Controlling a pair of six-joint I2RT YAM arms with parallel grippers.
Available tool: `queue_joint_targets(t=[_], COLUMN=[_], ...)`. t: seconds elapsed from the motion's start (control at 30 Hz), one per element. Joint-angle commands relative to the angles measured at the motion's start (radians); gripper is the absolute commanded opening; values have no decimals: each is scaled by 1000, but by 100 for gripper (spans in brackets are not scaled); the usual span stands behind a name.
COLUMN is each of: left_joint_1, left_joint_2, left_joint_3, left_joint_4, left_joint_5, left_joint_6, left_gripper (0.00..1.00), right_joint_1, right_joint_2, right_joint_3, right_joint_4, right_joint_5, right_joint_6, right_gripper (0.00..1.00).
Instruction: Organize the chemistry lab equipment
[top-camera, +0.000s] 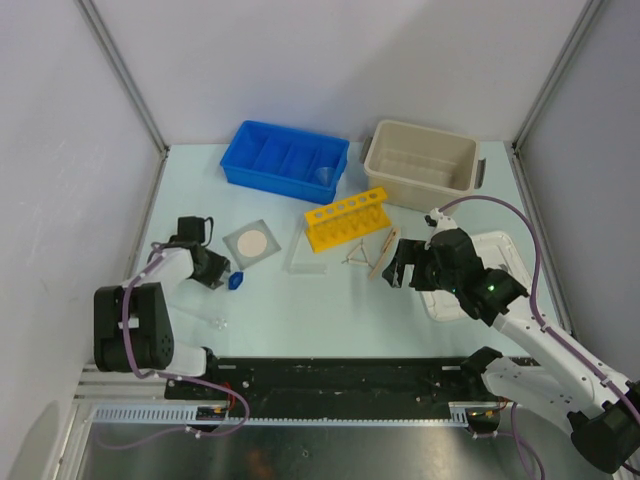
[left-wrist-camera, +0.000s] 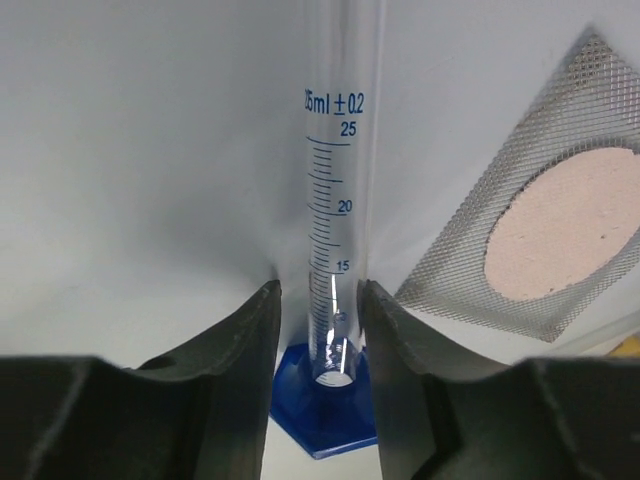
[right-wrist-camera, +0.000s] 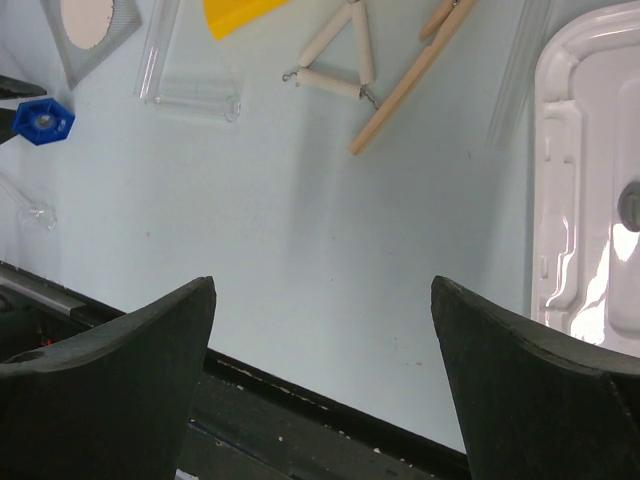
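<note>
The clear measuring tube (left-wrist-camera: 335, 200) seems to lie on its side, its blue foot (left-wrist-camera: 325, 425) on edge. It is on the surface just beside the square gauze (left-wrist-camera: 560, 220), at the gauze's near left corner. The left hand (left-wrist-camera: 320, 290) reaches down over it, with one finger on each side of the tube, near the foot. This hand is not clenched yet: a thin gap shows on one side, so I think it grips nothing. The tube's long way runs along the table, across the fingers, so a squeeze should catch it. The right hand (right-wrist-camera: 322, 285) is wide open and empty, well away from the gauze, so the left hand is much nearer
</note>
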Motion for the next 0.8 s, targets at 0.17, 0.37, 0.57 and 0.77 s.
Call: queue_joint_targets(t=[0.17,0.37,0.57,0.77], left_joint_1=[5,5,5,4], left_joint_2=[-172,-251,-227,-159], left_joint_3=[-33,-41,-41,-47], left_joint_4=[0,0,0,0], left_joint_5=[-69,-76,-56,-45], left_joint_6=[11,35,63,58], left_gripper=[34,30,45,46], right_joint_1=[6,8,10,14], right_joint_2=[-24,-29,-32,-33], right_joint_3=[-5,-6,-9,-11], right_joint_4=[17,21,30,39], right_joint_5=[10,7,-1,-6], right_joint_6=[-2,3,11,10], right_gripper=[94,94,94,93])
